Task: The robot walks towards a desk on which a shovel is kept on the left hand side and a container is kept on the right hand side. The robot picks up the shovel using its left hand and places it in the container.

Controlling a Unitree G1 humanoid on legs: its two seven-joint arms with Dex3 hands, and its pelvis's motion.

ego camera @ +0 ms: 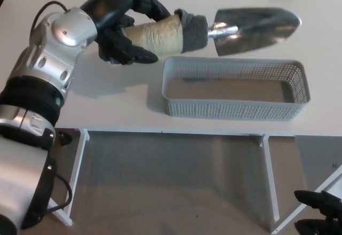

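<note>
My left hand (124, 25) is shut on the tan handle of the shovel (214, 30), holding it level in the air. The shiny metal blade points right and hangs just above the far rim of the grey mesh container (235, 88), over its middle and right part. The container stands empty on the right half of the white desk (107, 99). The fingertips of my right hand (319, 213) show at the bottom right corner, low beside the desk; its state is unclear.
The desk's front edge runs across the middle of the view, with white frame legs (270, 181) and grey floor below. A black cable (40, 18) loops off my left forearm.
</note>
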